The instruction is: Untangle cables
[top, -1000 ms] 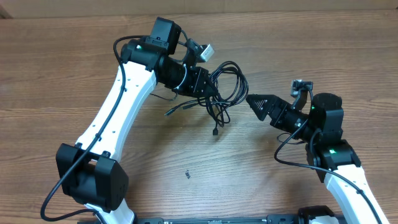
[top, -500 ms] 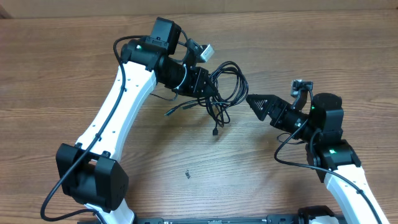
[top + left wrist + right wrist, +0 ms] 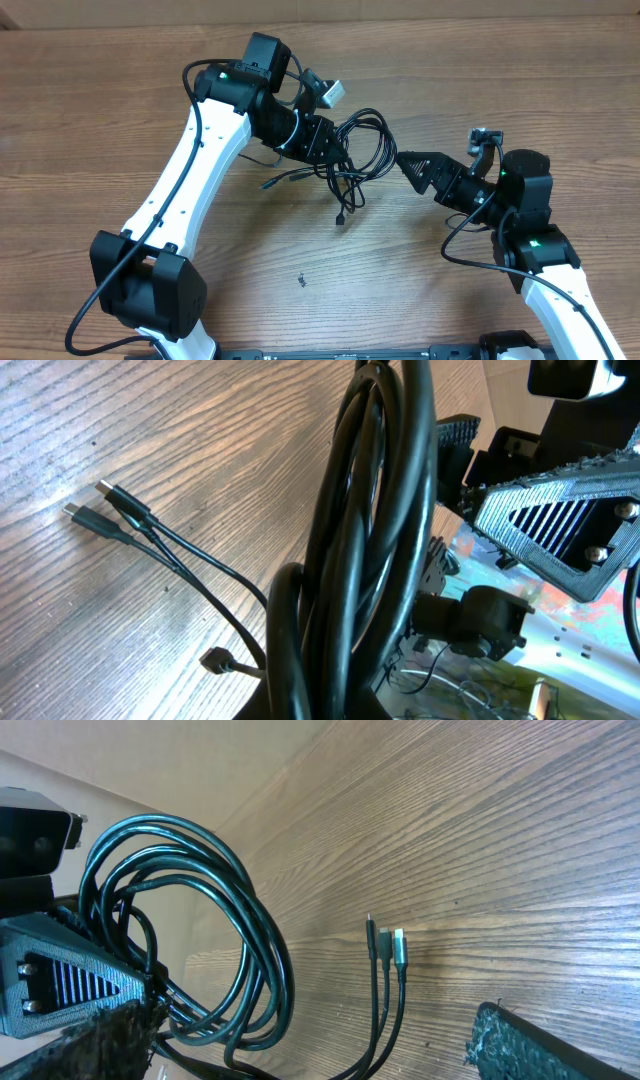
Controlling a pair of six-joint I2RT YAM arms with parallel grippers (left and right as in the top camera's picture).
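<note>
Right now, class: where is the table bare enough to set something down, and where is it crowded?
Bare table left of the left arm, and in front between it and the right arm, below the plug ends. Crowded: the cables in the left pincer, with the right pincer close beside.

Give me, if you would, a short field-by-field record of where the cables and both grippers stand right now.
surface: wooden table
cables: black looped bundle, between the two grippers
left gripper: shut on the cables' loops
right gripper: open, beside the bundle, holding nothing
plug ends: loose strands trailing down to the table
tangle: loops bunched together, not yet separated
</note>
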